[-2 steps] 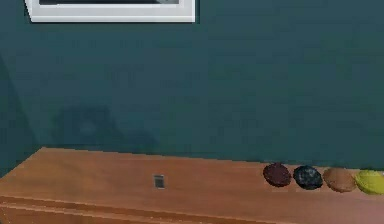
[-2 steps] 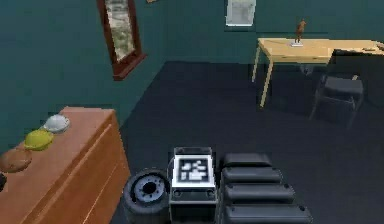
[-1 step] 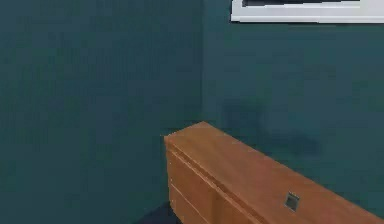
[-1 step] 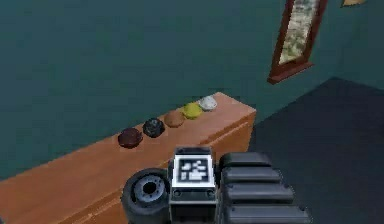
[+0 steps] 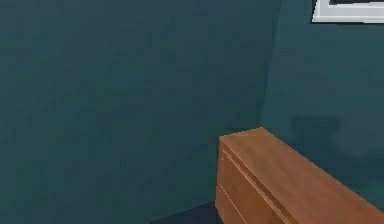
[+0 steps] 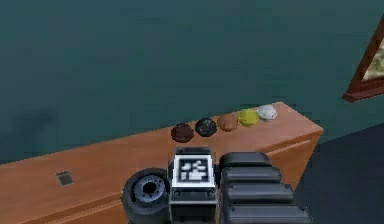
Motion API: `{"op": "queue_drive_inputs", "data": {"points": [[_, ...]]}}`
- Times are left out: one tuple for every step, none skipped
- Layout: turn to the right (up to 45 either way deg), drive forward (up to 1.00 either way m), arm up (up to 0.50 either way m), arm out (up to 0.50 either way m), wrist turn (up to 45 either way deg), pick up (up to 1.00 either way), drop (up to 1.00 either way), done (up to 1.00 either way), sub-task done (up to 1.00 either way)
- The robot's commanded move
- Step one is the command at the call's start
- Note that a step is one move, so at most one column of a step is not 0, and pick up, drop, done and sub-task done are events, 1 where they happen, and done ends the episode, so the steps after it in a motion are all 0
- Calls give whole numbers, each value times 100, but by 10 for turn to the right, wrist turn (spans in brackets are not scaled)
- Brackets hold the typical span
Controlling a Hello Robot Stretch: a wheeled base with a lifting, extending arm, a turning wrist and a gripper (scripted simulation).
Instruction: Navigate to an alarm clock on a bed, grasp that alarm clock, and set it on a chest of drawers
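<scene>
Chest of drawers [image 6: 90,172] — behind hand [image 6: 146,197]

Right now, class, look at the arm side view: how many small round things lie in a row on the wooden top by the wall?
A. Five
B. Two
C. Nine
A: five small round things lie in a row on the wooden top, running from a brown one at the arm side view's left to a white one at its right.
</scene>
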Motion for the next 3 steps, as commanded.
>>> {"op": "queue_drive_inputs", "data": {"points": [[0,0,0,48,0,0,0,0,0],[0,0,0,0,450,0,0,0,0],[0,0,0,0,330,0,0,0,0]]}}
